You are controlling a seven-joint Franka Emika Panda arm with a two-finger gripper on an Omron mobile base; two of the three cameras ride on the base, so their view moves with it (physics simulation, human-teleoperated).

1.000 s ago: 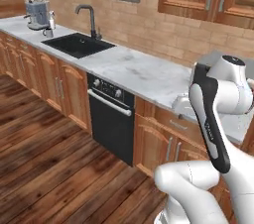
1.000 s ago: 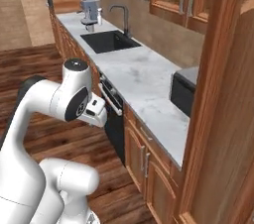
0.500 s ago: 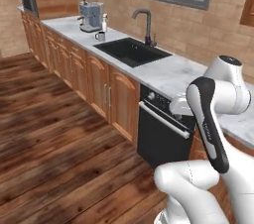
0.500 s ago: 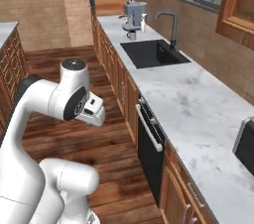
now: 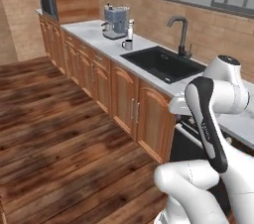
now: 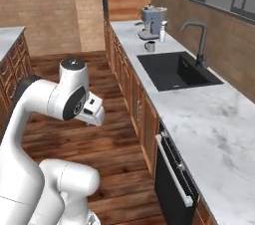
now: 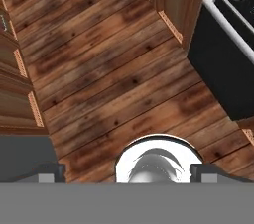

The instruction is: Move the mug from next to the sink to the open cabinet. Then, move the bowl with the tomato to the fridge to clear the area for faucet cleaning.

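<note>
Since the earlier frames our base has driven on, so the whole scene has shifted: the black rectangular sink (image 5: 166, 63) now sits right of centre in the left base view instead of far up the counter. In that view, the small pale grey-white mug with a dark rim (image 5: 128, 44) stands on the white marble countertop (image 5: 89, 32) in the upper middle, just left of the sink and in front of a blue-grey coffee machine (image 5: 115, 22). The tall matte-black gooseneck faucet (image 5: 181, 33) rises behind the basin.

In the right base view we see the mug (image 6: 150, 46) at upper centre, beyond the sink (image 6: 177, 70), with the faucet (image 6: 198, 41) at the right and a black oven front (image 6: 172, 184) low right.

In the hand view, our gripper (image 7: 127, 173) sits at the bottom edge, tips spread wide with nothing between them, over brown wooden floorboards (image 7: 99, 69)
</note>
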